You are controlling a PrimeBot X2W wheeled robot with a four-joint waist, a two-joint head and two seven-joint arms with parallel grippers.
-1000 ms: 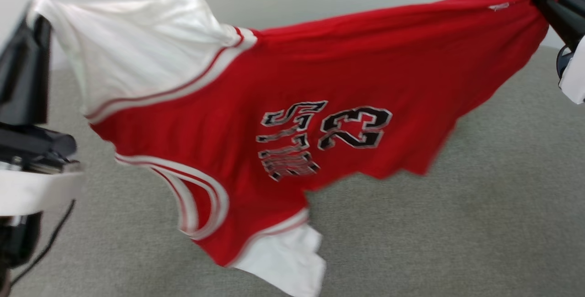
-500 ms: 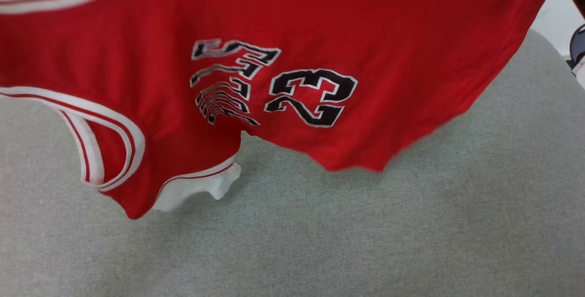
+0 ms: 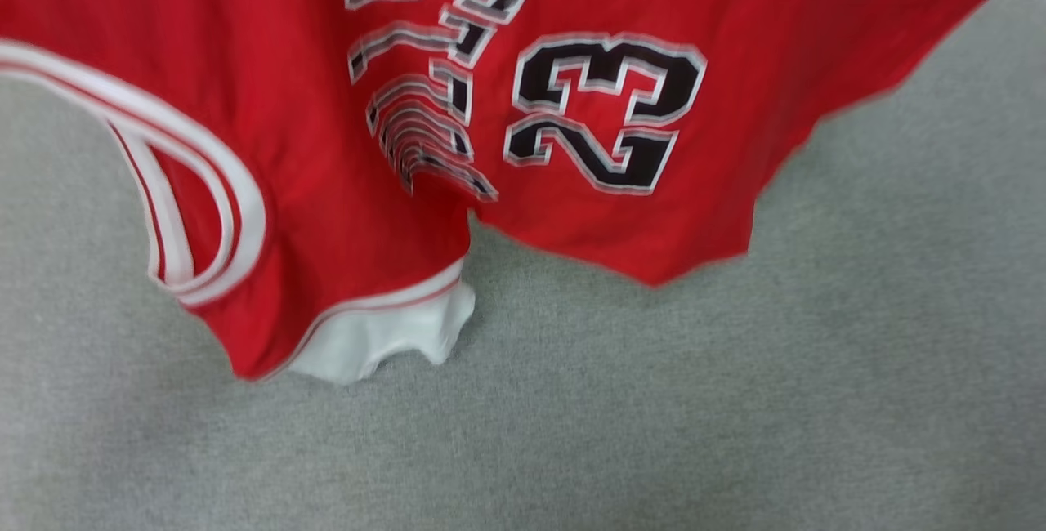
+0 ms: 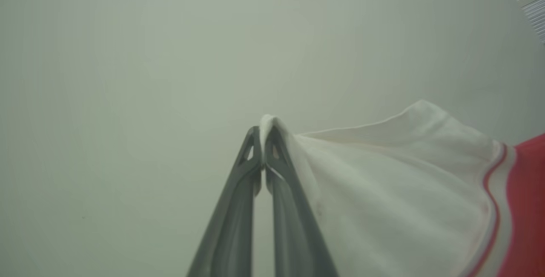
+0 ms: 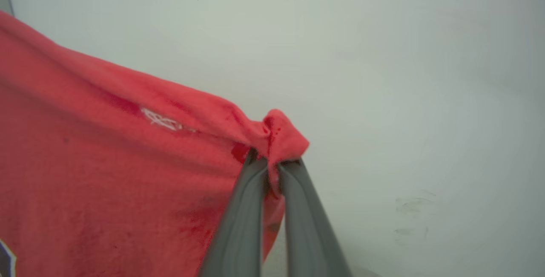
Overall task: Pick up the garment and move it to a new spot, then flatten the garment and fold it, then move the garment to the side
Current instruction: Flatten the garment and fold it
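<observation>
The garment (image 3: pixel 310 147), a red jersey with black-and-white "23" lettering and white striped trim, hangs spread across the top of the head view, above a grey fabric surface (image 3: pixel 654 417). Its lower white sleeve (image 3: pixel 384 343) dangles near that surface. In the left wrist view my left gripper (image 4: pixel 264 134) is shut on the tip of the other white sleeve (image 4: pixel 383 174). In the right wrist view my right gripper (image 5: pixel 272 160) is shut on a bunched red corner of the garment (image 5: pixel 106 162). Both point at a pale wall.
The grey fabric surface spreads below the hanging garment in the head view. A pale wall (image 5: pixel 383 76) lies behind both grippers, with faint scuff marks (image 5: pixel 411 217) at the lower right of the right wrist view.
The head view has tilted further down, so both grippers and the upper sleeve have left it. The garment now looks nearer and larger, still hanging stretched.
</observation>
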